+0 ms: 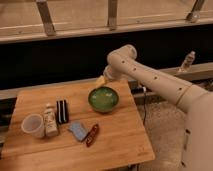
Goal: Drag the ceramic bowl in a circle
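- wooden surface (120,145): a light plank top on a grey floor, with a dark wall band and a pale railed ledge behind it.
- front row, near edge: red-brown packet (92,135) lying at a slant, touching the corner of a blue-grey pouch (77,130) just to its left.
- left side: pale translucent cup (33,125) upright, with a small bottle (49,121) just beside it and a black striped packet (62,111) slightly behind the bottle.
- ceramic bowl (104,98): green, glossy, upright, resting on the surface right of centre toward the far edge, well apart from the other items.
- gripper (101,81): at the bowl's far rim, at the end of the white arm (150,77) reaching in from the right; state of the jaws: cannot tell.
- background: clear bottle (187,62) on the ledge at far right.
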`<action>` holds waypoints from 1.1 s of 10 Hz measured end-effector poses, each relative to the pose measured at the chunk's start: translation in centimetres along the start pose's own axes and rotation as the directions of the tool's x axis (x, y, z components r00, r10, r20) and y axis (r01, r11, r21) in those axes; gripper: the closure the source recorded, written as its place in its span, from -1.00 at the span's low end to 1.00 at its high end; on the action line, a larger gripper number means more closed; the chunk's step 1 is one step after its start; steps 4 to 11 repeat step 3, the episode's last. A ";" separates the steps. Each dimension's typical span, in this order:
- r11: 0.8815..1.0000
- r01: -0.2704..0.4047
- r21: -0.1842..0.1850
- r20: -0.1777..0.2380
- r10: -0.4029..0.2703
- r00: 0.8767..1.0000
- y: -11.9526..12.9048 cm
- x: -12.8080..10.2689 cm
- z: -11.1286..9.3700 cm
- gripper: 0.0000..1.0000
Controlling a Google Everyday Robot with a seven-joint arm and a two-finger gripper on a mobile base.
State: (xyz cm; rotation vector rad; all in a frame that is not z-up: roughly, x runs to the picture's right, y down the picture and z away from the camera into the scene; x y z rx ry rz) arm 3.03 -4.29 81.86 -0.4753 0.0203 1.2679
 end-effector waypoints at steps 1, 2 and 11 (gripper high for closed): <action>0.999 -0.041 0.009 0.012 0.041 0.999 -1.6 0.0 -0.7 -0.60; 0.993 -0.114 0.029 0.022 0.114 0.993 -4.7 0.7 -1.4 -0.60; 0.987 -0.158 0.040 0.022 0.157 0.987 -6.2 1.3 -1.6 -0.60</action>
